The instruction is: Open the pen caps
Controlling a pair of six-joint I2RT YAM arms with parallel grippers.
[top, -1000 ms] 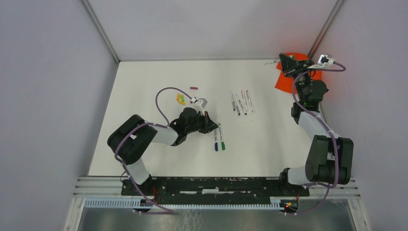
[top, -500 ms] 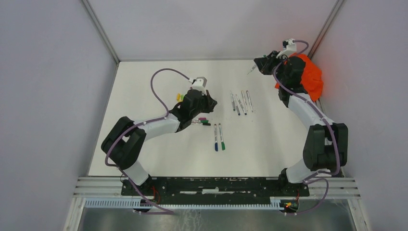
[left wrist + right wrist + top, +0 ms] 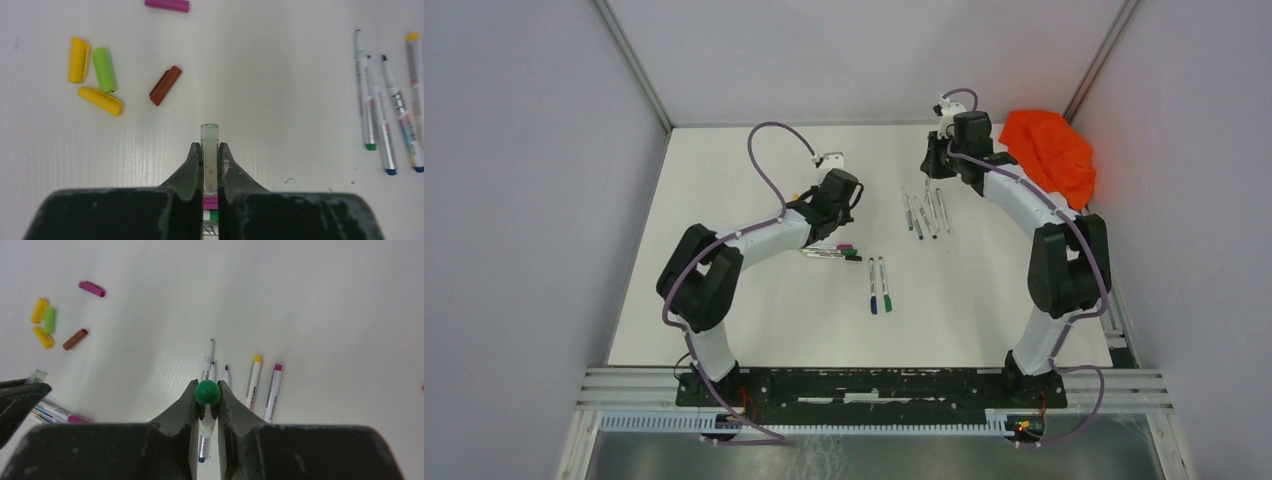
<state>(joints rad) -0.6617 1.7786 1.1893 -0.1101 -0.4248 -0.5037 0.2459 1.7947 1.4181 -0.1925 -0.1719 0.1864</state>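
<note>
left gripper (image 3: 210, 148): closed tight on a pale see-through cap (image 3: 210, 134), pinched along its length between both fingers, one end poking out past the fingertips; held over the white table (image 3: 280, 60), clear of everything lying on it.
right gripper (image 3: 207, 388): closed partway around a green-ended pen (image 3: 207, 392), both fingers pressed against it, round green end toward the wrist camera, white barrel pointing down and away.
loose caps (image 3: 105, 82): five on the table ahead of the left gripper, to its left.
yellow cap (image 3: 78, 66) and green cap (image 3: 104, 69): side by side, touching.
second yellow cap (image 3: 100, 101): just below those two, at the green one's lower end.
brown cap (image 3: 165, 85): near that group on the right, apart from it, lying at a slant.
magenta cap (image 3: 167, 5): farther off, at the top edge of the left wrist view, alone.
row of pens (image 3: 924, 212): lying roughly parallel on the table under the right gripper, between the two arms; green, blue, yellow and magenta ends showing.
bundle of pens (image 3: 832, 252): lying crosswise, just beside the left forearm on the near side, magenta, green and dark ends on the right.
pair of pens (image 3: 879, 287): side by side, blue and green ends toward the near edge, apart from the other pens.
orange cloth (image 3: 1052, 150): crumpled at the far right corner of the table, beside the right arm.
</note>
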